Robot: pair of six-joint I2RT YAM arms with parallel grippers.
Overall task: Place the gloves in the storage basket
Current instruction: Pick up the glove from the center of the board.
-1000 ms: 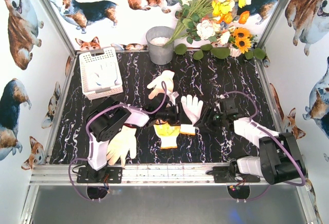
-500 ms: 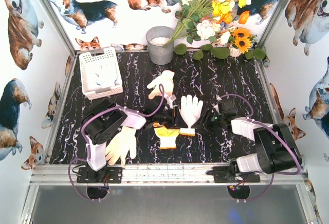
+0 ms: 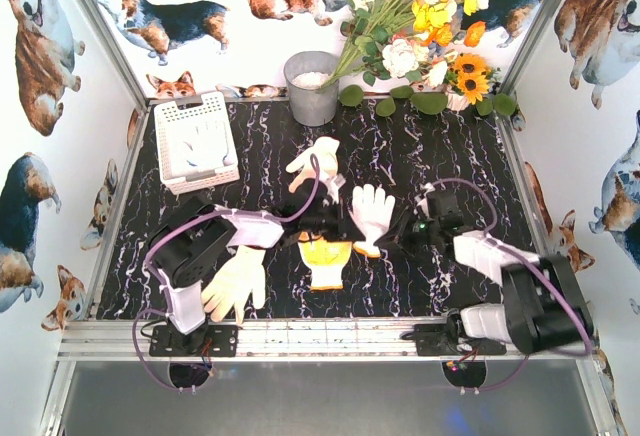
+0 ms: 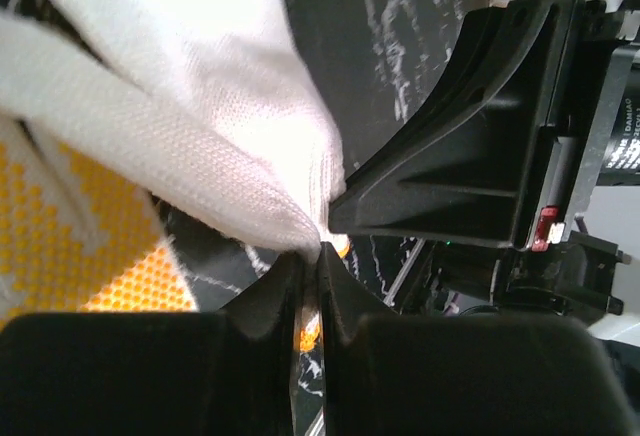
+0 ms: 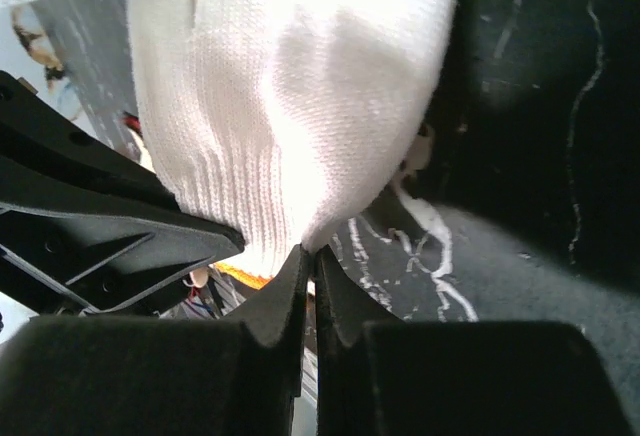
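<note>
Basket (image 3: pixel 172 116): white plastic lattice, 10 o'clock, one white glove inside (image 3: pixel 205 143). Four knit gloves on marbled table (image 3: pixel 460 166): cream glove (image 3: pixel 237 281) at 7, pale glove (image 3: pixel 315 159) toward 12, yellow-dotted glove (image 3: pixel 325 259) centre, ribbed-cuff glove (image 3: pixel 373 206) beside it. Left gripper (image 4: pixel 310 253) and right gripper (image 5: pixel 308 253) both clenched on it.

The left arm (image 3: pixel 190 256) and right arm (image 3: pixel 490 256) have white links (image 3: pixel 255 226), black joints (image 3: pixel 545 306), purple cables (image 3: pixel 136 331).

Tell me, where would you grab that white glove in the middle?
Probably by its cuff edge, coming from the near side: the white glove lies with its fingers pointing away, so the ribbed cuff is the closest edge and thin enough to pinch.
</note>
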